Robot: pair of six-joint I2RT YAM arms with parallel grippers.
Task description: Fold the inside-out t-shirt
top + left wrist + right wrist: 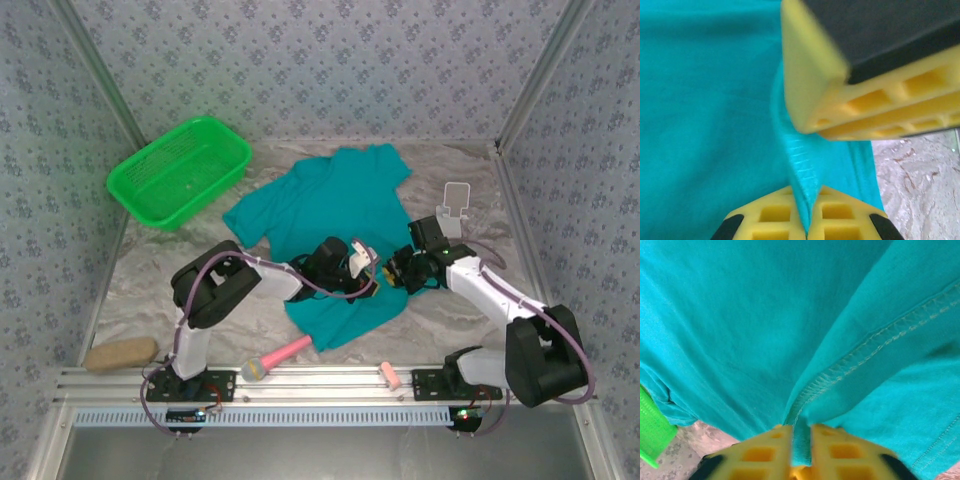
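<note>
My left claw [805, 222] is clenched on a ridge of the plain teal soft-cloth t-shirt [335, 205], which lies at the middle of the counter [140, 290]. My right claw [801, 442] is slightly open around its stitched hem. I judge this to be the first fold's grasp. Next, both should lift evenly and carry the cloth over.

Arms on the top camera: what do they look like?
Both the left arm and right arm have white links, bulky black joint housings and a purple cable looped alongside. Their jaws are yellow, moulded with square cells, black at the outer edges.
</note>
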